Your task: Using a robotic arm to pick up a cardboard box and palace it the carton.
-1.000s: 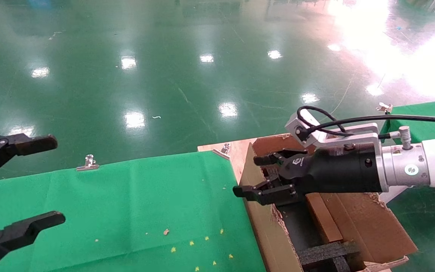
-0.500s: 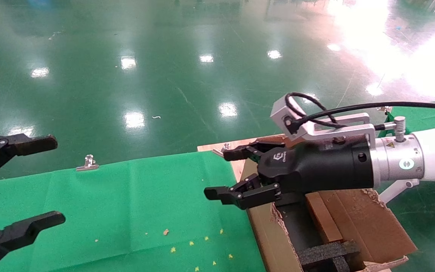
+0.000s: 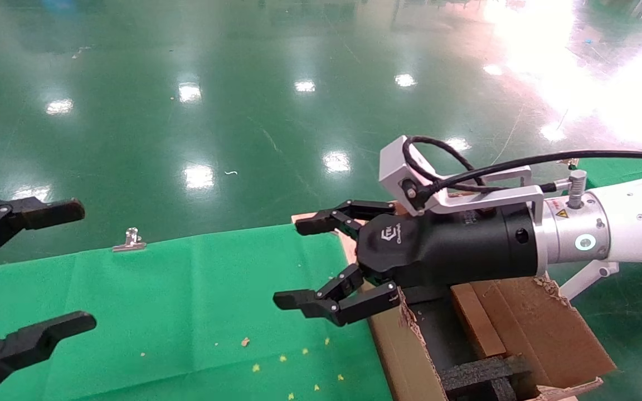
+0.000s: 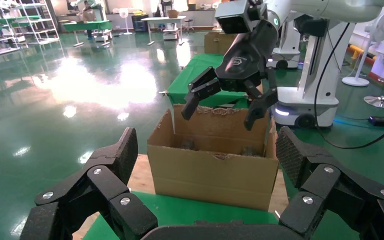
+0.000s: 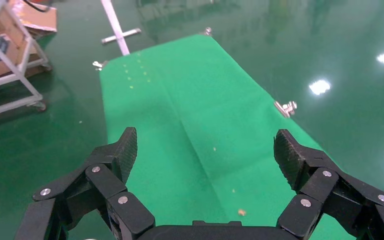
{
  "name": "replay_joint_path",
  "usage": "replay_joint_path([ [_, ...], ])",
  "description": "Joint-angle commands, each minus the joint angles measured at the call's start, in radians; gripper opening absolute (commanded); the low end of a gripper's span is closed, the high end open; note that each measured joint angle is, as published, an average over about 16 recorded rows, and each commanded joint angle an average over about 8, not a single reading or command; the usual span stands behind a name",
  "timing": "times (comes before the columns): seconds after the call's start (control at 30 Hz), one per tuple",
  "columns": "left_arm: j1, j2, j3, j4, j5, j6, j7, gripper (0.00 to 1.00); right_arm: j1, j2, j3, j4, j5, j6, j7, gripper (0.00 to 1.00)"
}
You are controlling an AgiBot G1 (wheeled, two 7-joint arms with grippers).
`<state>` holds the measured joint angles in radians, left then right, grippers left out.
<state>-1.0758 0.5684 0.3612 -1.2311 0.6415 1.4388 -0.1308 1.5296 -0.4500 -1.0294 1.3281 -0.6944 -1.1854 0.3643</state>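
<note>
Reaching out over the near wall of the carton [image 3: 404,356], the right tool [image 3: 321,259] hangs above the green-covered counter [image 3: 187,301]; fingers spread wide, nothing between them, touching nothing. Left wrist view confirms it: right tool [image 4: 227,102] open and empty above the carton [image 4: 212,172].

Left tool [image 3: 31,267] parked at the counter's left edge, fingers wide apart, empty.

Cardboard box: not visible on the counter in any view. A brown slab [image 3: 477,320] lies inside the carton beside the black foam [image 3: 485,373]; cannot tell whether that is the box or an insert. If it is, the placing is already done.

Handling judgement: a small closed corrugated box should be light and fairly stiff, though its walls will dent under a hard squeeze. Surface is matt, so slip is unlikely. Best taken across two opposite flat sides near the middle, with moderate closing force.
</note>
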Motion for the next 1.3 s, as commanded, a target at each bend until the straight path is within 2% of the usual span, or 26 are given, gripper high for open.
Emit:
replay_joint_path([
  [0.03, 0.0, 0.0, 0.0, 0.0, 0.0, 0.0, 0.0, 1.0, -0.029, -0.01, 0.048, -0.003, -0.002, -0.02, -0.011, 1.0],
  [0.9, 0.0, 0.0, 0.0, 0.0, 0.0, 0.0, 0.0, 1.0, -0.41, -0.145, 0.676, -0.04, -0.033, -0.28, -0.159, 1.0],
  [1.1, 0.0, 0.0, 0.0, 0.0, 0.0, 0.0, 0.0, 1.0, -0.471, -0.167, 0.778, -0.045, -0.037, -0.321, -0.181, 1.0],
  [1.3, 0.0, 0.0, 0.0, 0.0, 0.0, 0.0, 0.0, 1.0, -0.484, -0.172, 0.799, -0.047, -0.038, -0.33, -0.185, 1.0],
])
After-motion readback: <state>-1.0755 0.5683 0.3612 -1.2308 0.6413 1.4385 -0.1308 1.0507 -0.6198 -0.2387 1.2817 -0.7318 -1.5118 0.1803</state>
